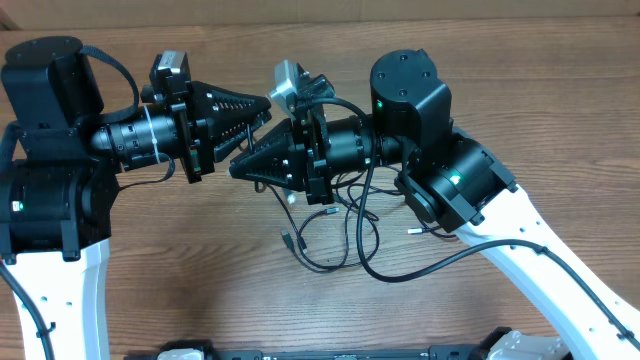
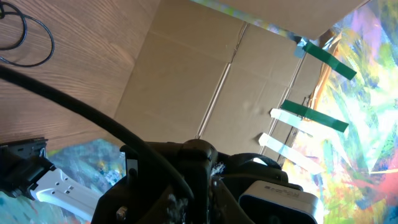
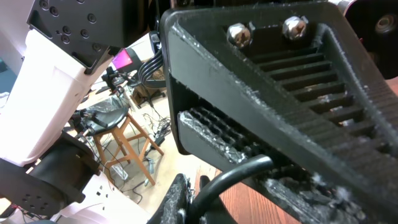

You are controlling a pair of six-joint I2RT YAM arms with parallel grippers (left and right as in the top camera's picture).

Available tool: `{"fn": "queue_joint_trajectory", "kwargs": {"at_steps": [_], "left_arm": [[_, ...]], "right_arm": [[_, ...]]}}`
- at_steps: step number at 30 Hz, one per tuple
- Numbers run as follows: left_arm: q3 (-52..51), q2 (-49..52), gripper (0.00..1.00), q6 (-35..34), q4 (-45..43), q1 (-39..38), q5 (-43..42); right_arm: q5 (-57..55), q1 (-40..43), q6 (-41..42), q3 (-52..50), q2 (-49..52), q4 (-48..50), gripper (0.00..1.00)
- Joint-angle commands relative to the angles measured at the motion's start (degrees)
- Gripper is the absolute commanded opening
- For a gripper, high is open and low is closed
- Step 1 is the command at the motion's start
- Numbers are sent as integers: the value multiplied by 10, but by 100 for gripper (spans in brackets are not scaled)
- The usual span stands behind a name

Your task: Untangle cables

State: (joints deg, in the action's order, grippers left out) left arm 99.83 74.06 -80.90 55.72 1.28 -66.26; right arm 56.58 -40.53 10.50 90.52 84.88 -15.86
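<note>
Thin black cables (image 1: 340, 235) lie in a loose tangle on the wooden table under the right arm, with small plugs (image 1: 287, 240) at their ends. My left gripper (image 1: 262, 108) points right and my right gripper (image 1: 237, 166) points left, with their tips close together above the table. In the right wrist view my right gripper (image 3: 189, 196) is shut on a black cable (image 3: 239, 174), which arcs up into the left gripper's fingers (image 3: 323, 81). In the left wrist view a cable (image 2: 74, 106) runs down into my left gripper (image 2: 198, 205), whose jaws look closed on it.
A thicker arm cable (image 1: 450, 262) loops from the right gripper back over the right forearm. A cable loop (image 2: 52, 43) lies on the wood. A cardboard wall (image 2: 205, 81) with green tape (image 2: 326, 59) stands behind the table. A wooden stool (image 3: 124, 137) stands far off.
</note>
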Motion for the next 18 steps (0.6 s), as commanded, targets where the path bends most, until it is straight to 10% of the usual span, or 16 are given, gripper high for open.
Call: {"fn": "queue_joint_trajectory", "kwargs": {"at_steps": [1,9,12,13,18], "left_arm": [[5,2,10,-1,-3,3,-3],[5,2,4,2,-3,3,54],[5,2,4,20,-3,3,98],[5,2,4,37,-2,3,128],[5,2,4,80,-2,3,222]], "right_arm": [[-2,2,-1,6,0,5,4],[-20,2,-1,6,0,-12,4],[-55,2,-1,6,0,-43,20],[-73,2,-1,6,0,-59,41],[-119,2,-1,6,0,-105,62]]}}
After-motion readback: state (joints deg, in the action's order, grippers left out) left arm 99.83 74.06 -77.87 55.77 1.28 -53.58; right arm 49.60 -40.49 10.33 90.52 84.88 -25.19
